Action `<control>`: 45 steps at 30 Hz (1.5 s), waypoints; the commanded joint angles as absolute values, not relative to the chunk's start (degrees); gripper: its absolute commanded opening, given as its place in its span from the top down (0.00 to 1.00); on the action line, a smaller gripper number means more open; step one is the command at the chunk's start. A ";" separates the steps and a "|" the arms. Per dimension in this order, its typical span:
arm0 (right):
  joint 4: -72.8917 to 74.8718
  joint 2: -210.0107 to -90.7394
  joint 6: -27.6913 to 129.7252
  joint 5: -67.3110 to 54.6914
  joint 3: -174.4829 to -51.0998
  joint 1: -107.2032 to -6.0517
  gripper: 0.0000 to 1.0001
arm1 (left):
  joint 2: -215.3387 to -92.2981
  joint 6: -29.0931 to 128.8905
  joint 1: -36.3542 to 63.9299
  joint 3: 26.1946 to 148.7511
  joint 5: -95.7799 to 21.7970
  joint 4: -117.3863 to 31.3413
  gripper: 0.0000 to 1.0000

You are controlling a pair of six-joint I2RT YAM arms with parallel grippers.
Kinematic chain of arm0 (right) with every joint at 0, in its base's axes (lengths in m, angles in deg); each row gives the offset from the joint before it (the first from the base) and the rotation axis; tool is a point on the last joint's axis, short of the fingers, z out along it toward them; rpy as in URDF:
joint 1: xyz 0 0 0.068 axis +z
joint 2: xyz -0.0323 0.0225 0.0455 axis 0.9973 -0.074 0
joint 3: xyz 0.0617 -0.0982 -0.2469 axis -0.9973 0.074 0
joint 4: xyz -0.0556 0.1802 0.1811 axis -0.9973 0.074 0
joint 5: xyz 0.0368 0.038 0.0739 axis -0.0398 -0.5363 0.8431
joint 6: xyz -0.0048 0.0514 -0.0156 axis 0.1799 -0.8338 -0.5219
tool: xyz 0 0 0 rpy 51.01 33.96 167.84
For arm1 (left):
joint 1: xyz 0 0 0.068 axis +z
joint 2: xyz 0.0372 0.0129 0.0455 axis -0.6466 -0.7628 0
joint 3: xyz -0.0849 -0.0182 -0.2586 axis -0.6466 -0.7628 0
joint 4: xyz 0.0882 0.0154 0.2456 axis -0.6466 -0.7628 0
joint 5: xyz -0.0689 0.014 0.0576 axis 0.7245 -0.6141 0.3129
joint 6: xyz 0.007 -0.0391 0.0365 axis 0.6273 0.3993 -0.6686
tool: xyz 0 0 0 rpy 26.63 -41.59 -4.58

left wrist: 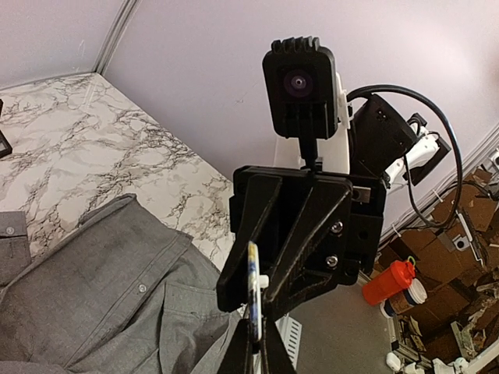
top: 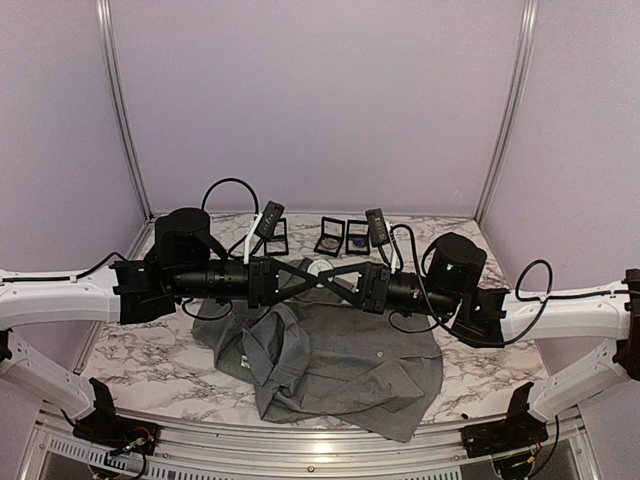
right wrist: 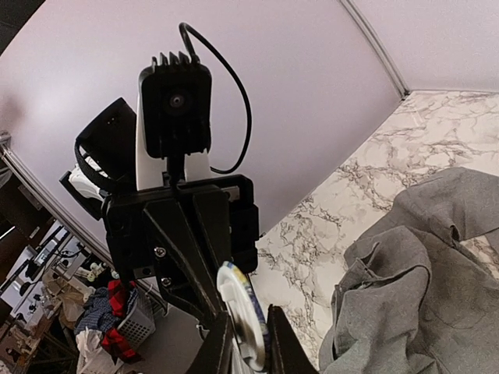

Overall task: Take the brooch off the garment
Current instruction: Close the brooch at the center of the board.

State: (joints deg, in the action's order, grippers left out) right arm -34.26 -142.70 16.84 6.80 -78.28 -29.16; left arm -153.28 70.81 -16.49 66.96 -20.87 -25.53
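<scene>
meeting mid-frame above the garment (top: 340,370), the left gripper (left wrist: 256,352) and right gripper (right wrist: 245,351) both pinch the brooch (right wrist: 240,312) — apparently a mid-air hand-over, well clear of the cloth.

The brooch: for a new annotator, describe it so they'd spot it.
Over the grey shirt, the left gripper and right gripper meet. The brooch is the round white disc pinched between them, not the dark square boxes behind.
</scene>
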 commanded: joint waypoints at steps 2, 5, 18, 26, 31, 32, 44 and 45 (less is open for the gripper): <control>-35.68 -144.43 15.21 8.65 -80.24 -29.20 0.86 | -152.79 68.28 -18.83 68.87 -18.97 -27.29 1.00; -35.73 -144.49 14.80 8.64 -80.37 -29.27 0.86 | -152.54 67.56 -19.16 69.07 -19.68 -28.08 1.00; -37.37 -145.39 12.36 8.16 -80.23 -29.35 0.86 | -152.14 64.96 -20.24 69.77 -22.38 -30.76 1.00; -38.59 -145.77 11.27 7.36 -79.83 -29.35 0.86 | -152.00 64.67 -20.71 69.67 -23.79 -30.95 1.00; -39.40 -145.67 10.89 6.40 -79.33 -29.40 0.86 | -151.90 65.40 -20.93 68.99 -24.74 -29.85 1.00; -39.53 -145.67 10.89 6.27 -79.22 -29.34 0.86 | -151.86 65.70 -20.97 68.86 -25.02 -29.65 1.00; -42.20 -144.19 12.91 5.33 -78.10 -29.33 0.83 | -152.44 71.63 -20.96 65.97 -28.06 -24.78 1.00; -42.11 -144.11 13.14 5.38 -78.18 -29.36 0.83 | -152.50 72.01 -20.96 65.75 -28.22 -24.48 1.00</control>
